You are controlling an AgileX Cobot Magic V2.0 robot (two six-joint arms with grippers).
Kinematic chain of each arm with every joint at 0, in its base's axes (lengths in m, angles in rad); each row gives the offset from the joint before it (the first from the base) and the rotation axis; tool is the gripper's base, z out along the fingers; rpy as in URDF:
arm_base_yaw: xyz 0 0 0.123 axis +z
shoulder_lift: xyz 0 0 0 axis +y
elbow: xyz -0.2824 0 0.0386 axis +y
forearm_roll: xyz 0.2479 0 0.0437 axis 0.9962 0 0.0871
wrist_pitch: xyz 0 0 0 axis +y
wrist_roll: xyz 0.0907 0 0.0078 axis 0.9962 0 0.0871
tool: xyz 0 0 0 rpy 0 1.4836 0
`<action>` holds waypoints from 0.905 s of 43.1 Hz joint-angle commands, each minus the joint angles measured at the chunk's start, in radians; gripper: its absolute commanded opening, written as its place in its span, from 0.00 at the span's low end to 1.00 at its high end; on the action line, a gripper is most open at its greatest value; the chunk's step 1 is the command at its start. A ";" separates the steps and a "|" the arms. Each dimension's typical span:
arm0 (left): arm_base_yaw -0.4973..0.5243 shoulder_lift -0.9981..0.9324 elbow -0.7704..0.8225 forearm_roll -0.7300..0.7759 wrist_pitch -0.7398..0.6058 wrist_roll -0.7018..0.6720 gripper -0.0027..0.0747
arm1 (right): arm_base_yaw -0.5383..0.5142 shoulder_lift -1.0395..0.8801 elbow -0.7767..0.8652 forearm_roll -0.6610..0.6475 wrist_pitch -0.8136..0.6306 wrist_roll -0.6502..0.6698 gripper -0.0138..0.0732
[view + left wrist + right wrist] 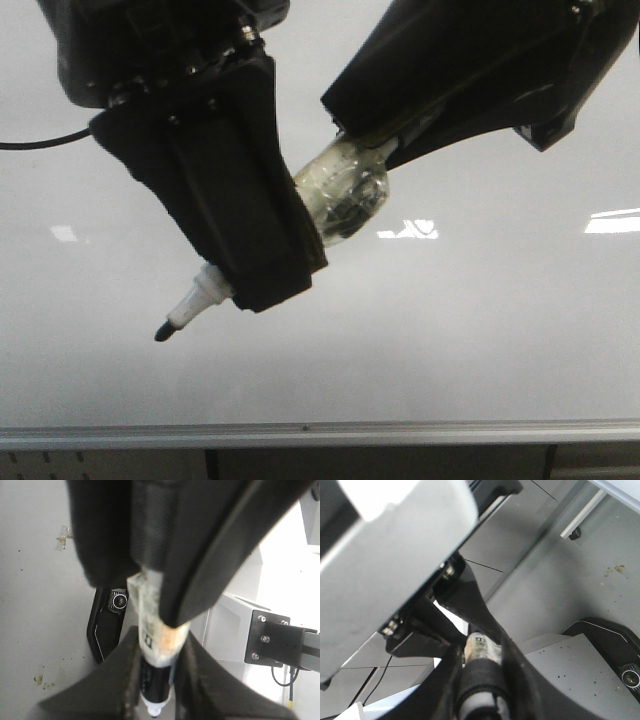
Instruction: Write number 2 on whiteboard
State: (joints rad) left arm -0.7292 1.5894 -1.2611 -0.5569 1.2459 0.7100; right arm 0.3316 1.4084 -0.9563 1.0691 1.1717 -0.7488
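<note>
The slim black-and-white marker pen, light, rigid and smooth-barrelled, was clamped in the left gripper with its fingers closed on the barrel near the uncapped black tip. The right gripper held the tape-wrapped rear end, fingers narrow around it. The tip hung over the large glossy pale grey whiteboard; contact could not be confirmed. No number 2 was visible yet. Judged best grasp: mid-barrel, firmly, since the barrel could slip
</note>
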 commanded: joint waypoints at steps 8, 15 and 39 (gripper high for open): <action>-0.008 -0.040 -0.030 -0.047 0.018 -0.004 0.04 | 0.003 -0.028 -0.032 0.073 0.153 -0.012 0.08; -0.008 -0.040 -0.030 -0.047 0.011 -0.004 0.40 | 0.003 -0.032 -0.032 0.068 0.144 -0.013 0.08; -0.008 -0.040 -0.030 -0.049 0.007 -0.004 0.80 | -0.187 -0.233 -0.032 -0.359 -0.060 0.162 0.06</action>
State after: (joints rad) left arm -0.7315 1.5894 -1.2611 -0.5563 1.2234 0.7100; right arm 0.1918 1.2662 -0.9563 0.7811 1.1616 -0.6398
